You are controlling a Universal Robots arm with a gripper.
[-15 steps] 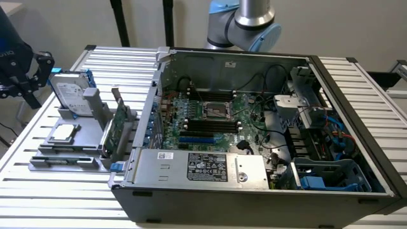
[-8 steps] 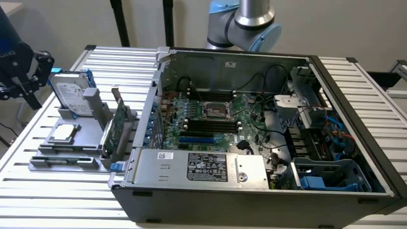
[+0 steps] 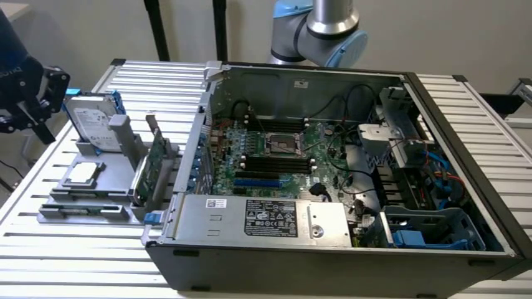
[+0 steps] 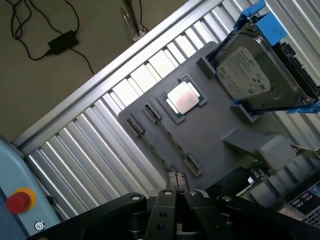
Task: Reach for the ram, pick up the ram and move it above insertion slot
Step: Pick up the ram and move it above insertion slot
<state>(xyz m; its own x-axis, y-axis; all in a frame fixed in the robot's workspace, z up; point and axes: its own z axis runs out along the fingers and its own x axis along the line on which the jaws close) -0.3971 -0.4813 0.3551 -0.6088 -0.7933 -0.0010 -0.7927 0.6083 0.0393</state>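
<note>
The ram is a thin green stick lying in the front slot of the grey holder, at the exterior view's left. My black gripper hangs above and beyond the holder's far left corner, well apart from the ram. In the wrist view its fingers press together with nothing between them, over the grey holder. A thin strip between two end clips on that holder looks like the ram on edge. The insertion slots are dark rows on the motherboard inside the open computer case.
On the holder stand a silver hard drive with blue rails, a processor chip and an upright green card with a bracket. Cables, a power supply and a drive cage crowd the case. Ribbed aluminium table all around.
</note>
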